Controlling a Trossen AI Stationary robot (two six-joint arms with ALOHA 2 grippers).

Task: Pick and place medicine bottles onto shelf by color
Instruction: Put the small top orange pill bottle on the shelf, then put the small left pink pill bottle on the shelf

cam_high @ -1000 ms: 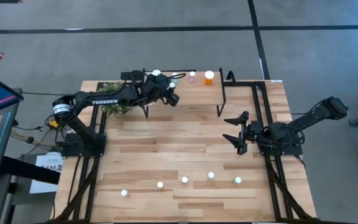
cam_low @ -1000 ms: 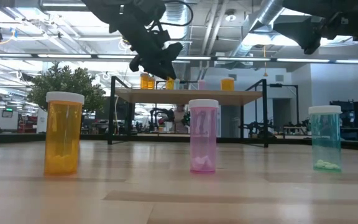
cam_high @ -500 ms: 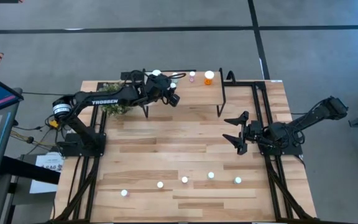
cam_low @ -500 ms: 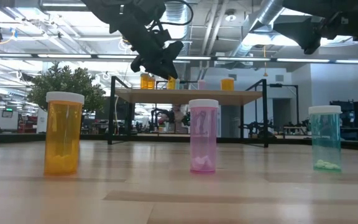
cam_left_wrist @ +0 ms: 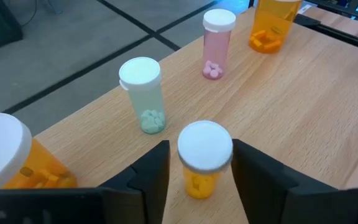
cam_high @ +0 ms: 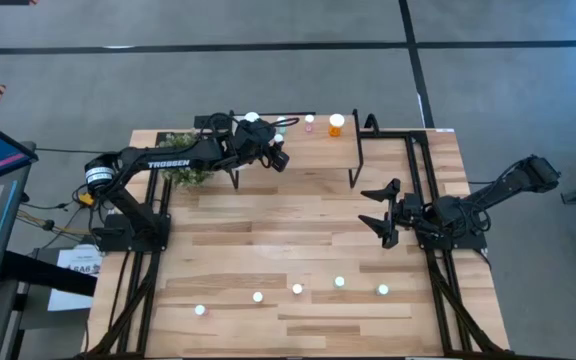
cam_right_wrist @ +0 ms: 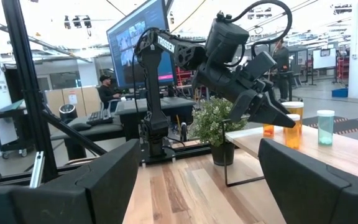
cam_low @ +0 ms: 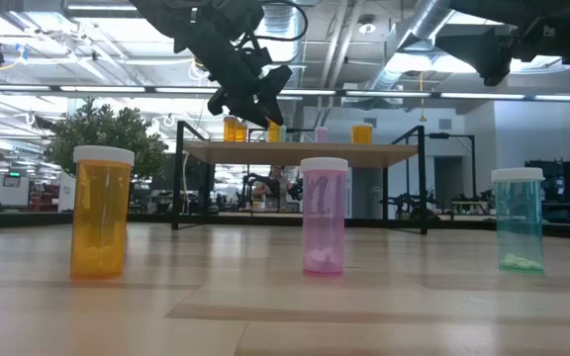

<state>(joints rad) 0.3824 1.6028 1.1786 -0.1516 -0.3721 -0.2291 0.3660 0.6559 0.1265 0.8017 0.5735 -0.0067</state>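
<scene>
My left gripper straddles a small orange bottle standing upright on the shelf, white cap up.

The bottle's long axis is vertical. My two dark fingers sit either side of it with slim gaps showing, so they look partly open, and I cannot tell if they touch it. Near it on the shelf stand a pale green bottle, a pink bottle and two larger orange bottles, all upright. From above, my left arm stretches over the shelf's left part. My right gripper hangs wide open and empty above the counter. Five more bottles stand in a row near the counter's front.
</scene>
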